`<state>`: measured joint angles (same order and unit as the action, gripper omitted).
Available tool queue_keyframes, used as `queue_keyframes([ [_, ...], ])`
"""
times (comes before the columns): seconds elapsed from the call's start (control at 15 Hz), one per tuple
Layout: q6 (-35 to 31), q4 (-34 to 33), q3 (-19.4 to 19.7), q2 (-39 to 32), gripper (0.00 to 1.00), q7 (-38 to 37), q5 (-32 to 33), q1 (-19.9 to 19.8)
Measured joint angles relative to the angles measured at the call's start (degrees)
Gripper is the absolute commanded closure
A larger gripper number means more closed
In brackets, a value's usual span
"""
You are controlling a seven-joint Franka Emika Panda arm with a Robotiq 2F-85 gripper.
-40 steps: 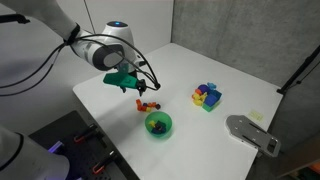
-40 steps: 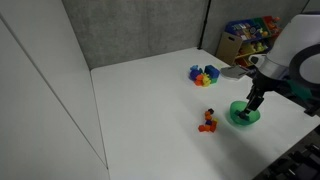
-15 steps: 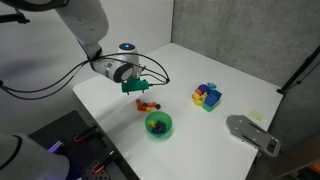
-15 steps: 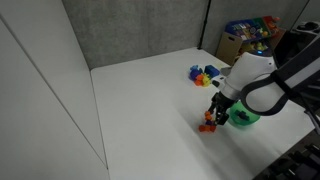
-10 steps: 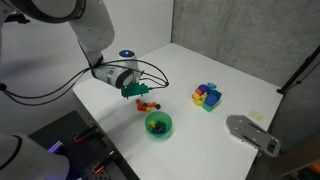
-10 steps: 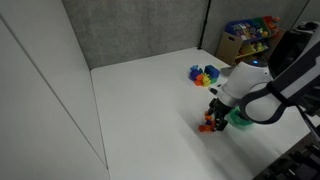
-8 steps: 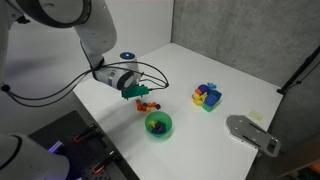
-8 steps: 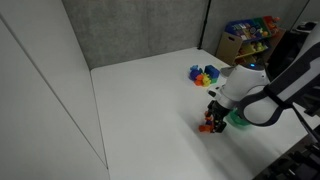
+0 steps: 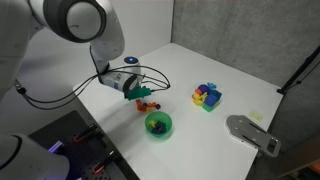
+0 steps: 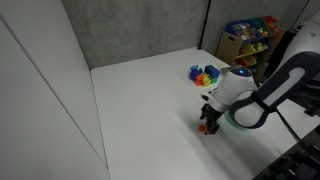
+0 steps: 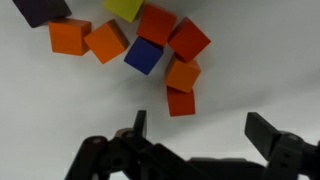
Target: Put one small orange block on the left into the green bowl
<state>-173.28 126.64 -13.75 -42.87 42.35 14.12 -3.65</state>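
A cluster of tiny blocks lies on the white table (image 9: 200, 140), seen in both exterior views (image 9: 149, 104) (image 10: 207, 126). In the wrist view it holds several small orange blocks, a blue one (image 11: 145, 55) and a red one (image 11: 189, 40). One small orange block (image 11: 181, 101) lies nearest my gripper (image 11: 200, 130), just ahead of the open jaws and a little left of their middle, not between them. The gripper is empty and hangs low over the cluster (image 9: 143, 95) (image 10: 209, 119). The green bowl (image 9: 158, 124) stands beside the cluster; my arm partly hides it in an exterior view (image 10: 243, 120).
A pile of larger blue, yellow and purple blocks (image 9: 207, 96) (image 10: 204, 75) sits farther back on the table. A grey flat device (image 9: 250, 133) lies at the table's edge. A shelf of toys (image 10: 250, 35) stands beyond the table.
My gripper has come down over the cluster of tiny blocks. It stays open and empty. The blocks have not moved.
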Motion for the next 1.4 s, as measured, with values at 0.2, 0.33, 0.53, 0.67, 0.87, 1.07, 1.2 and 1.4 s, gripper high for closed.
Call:
queue_keyframes([
  [0.2,0.00,-2.07,0.00,-2.22,0.03,0.00,0.40,0.00],
  [0.33,0.00,-3.16,0.00,-3.51,0.28,0.00,0.54,0.00],
  [0.53,0.00,-4.43,-0.01,-4.98,0.48,0.00,1.10,0.00],
  [0.67,0.00,-5.01,-0.02,-5.58,0.66,0.00,1.21,0.00],
  [0.87,0.00,-5.48,-0.02,-5.68,0.90,0.00,1.22,0.00],
  [1.07,0.00,-6.01,-0.02,-5.62,0.90,0.00,1.22,0.00],
  [1.2,0.00,-6.29,-0.02,-5.20,0.90,0.00,1.22,-0.01],
  [1.4,0.01,-6.55,0.01,-3.71,0.90,-0.18,1.22,-0.16],
])
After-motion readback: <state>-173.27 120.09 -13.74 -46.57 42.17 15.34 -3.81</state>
